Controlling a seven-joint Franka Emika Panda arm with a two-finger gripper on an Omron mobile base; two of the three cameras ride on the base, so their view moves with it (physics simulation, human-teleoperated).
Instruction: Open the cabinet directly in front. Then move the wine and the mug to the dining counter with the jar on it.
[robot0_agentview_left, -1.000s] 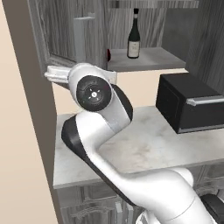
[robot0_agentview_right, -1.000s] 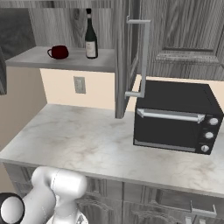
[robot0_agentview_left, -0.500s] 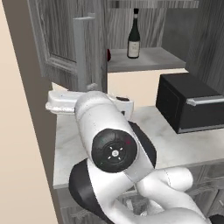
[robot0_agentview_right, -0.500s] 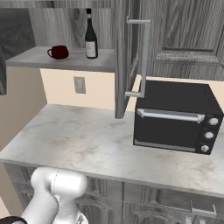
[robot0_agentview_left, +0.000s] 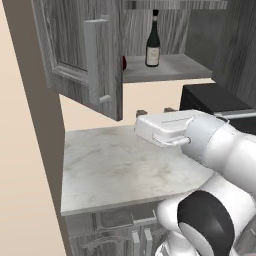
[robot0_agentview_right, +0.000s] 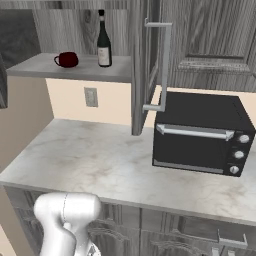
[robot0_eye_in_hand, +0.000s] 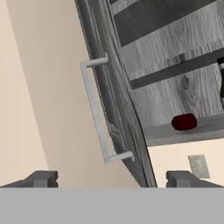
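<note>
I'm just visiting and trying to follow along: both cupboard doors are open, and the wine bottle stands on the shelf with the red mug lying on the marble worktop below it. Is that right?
Not quite. The red mug is not on the marble worktop; it stands on the cabinet shelf, beside the wine bottle. The right base view shows this plainly. The rest holds: both doors are open.
</note>
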